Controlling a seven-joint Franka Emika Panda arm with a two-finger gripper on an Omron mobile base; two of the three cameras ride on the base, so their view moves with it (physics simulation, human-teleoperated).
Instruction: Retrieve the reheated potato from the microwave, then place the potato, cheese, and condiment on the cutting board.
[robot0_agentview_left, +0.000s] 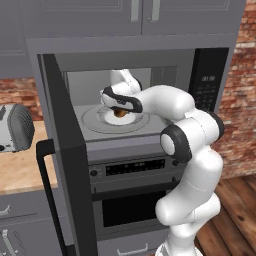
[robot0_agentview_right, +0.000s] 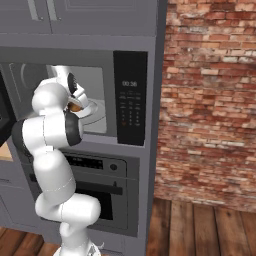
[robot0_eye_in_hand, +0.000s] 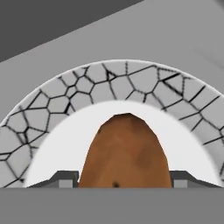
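Observation:
The microwave (robot0_agentview_left: 210, 80) stands with its door (robot0_agentview_left: 65, 150) swung open to the left. Inside, the brown potato (robot0_agentview_left: 120, 113) lies on a white plate with a cracked-pattern rim (robot0_eye_in_hand: 127, 76) on the round turntable (robot0_agentview_left: 95, 122). My gripper (robot0_agentview_left: 120, 111) reaches into the cavity from the right and points down over the plate. In the hand view the potato (robot0_eye_in_hand: 124, 153) fills the gap between the two fingertips, which stand open on either side of it, so the gripper (robot0_eye_in_hand: 124, 181) is not yet shut on it. From the right base view a bit of the potato (robot0_agentview_right: 75, 106) peeks out beside the wrist. The cheese, condiment and cutting board are out of view.
An oven with knobs and a display (robot0_agentview_left: 132, 167) sits right under the microwave. The open door juts toward me on the left. A toaster (robot0_agentview_left: 15, 127) stands on the wooden counter (robot0_agentview_left: 20, 170) further left. A brick wall (robot0_agentview_right: 210, 100) rises to the right.

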